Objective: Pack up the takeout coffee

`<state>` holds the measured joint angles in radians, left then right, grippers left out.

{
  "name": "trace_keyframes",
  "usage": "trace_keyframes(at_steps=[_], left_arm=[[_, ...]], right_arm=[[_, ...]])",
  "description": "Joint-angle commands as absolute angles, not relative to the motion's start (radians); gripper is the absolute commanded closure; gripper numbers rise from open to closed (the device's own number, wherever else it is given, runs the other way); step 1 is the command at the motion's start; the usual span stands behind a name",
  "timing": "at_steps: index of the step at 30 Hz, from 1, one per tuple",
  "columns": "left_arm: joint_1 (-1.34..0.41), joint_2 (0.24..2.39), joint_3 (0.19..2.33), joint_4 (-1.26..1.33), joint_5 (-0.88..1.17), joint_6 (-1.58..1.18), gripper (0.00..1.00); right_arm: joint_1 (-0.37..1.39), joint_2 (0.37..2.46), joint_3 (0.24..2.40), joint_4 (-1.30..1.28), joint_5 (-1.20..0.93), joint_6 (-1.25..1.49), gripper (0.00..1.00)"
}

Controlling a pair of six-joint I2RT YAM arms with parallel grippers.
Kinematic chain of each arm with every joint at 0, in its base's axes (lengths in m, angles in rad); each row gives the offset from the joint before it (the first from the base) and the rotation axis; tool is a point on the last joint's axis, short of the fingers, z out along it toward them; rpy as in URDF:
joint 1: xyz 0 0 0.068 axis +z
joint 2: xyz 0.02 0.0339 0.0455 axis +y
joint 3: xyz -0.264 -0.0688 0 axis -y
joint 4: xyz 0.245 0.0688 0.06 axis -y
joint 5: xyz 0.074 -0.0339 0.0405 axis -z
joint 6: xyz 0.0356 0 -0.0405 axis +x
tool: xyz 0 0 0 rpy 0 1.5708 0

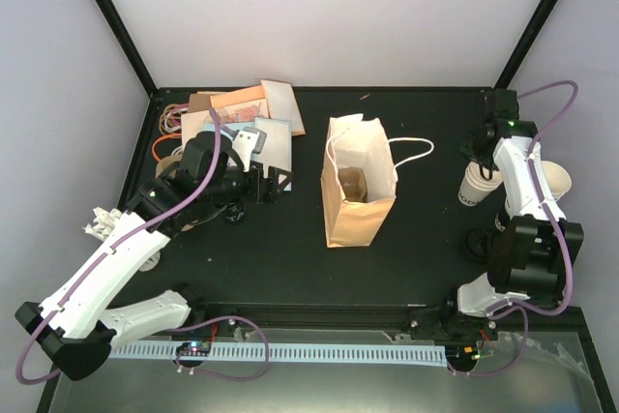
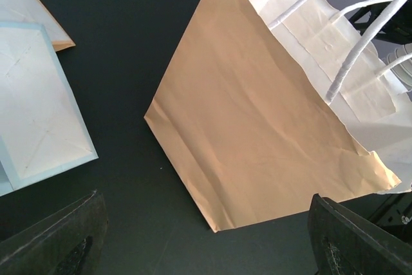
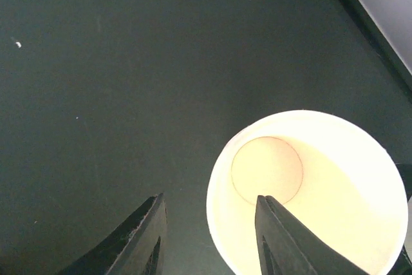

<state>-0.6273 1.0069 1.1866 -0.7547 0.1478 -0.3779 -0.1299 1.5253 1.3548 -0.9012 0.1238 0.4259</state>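
A brown paper bag [image 1: 358, 202] with white string handles [image 1: 411, 150] stands open mid-table; its side [image 2: 257, 127] fills the left wrist view. My left gripper [image 1: 274, 186] hangs open just left of the bag [image 2: 209, 236]. My right gripper [image 1: 480, 157] is over a lidless white cup with black lettering [image 1: 471, 187]. In the right wrist view the jaws straddle this cup's rim [image 3: 215, 198], one finger [image 3: 283, 236] inside and the other [image 3: 138, 239] outside, apart from the wall. No lidded takeout coffee shows plainly. I cannot tell if a dark round shape [image 1: 477, 243] is one.
Another lidless cream cup [image 1: 554, 181] stands right of the right arm. Paper packets and envelopes [image 1: 247, 113] lie at the back left, with a pale blue one [image 2: 32, 107] near the left gripper. Coiled cords [image 1: 172, 123] sit in the far left corner.
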Motion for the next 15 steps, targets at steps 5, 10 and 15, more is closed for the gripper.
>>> trace_keyframes(at_steps=[5, 10, 15], left_arm=[[-0.618, 0.993, 1.19, -0.759, 0.135, -0.372, 0.12], [-0.618, 0.994, 1.188, -0.764, 0.136, -0.375, 0.12], [-0.617, 0.991, 1.19, -0.773, 0.135, -0.375, 0.12]], right_arm=[[-0.141, 1.556, 1.305, -0.831, 0.142, 0.412, 0.59], [-0.141, 1.562, 1.289, -0.817, 0.135, 0.411, 0.64], [-0.141, 1.573, 1.277, -0.809, 0.124, 0.41, 0.74]])
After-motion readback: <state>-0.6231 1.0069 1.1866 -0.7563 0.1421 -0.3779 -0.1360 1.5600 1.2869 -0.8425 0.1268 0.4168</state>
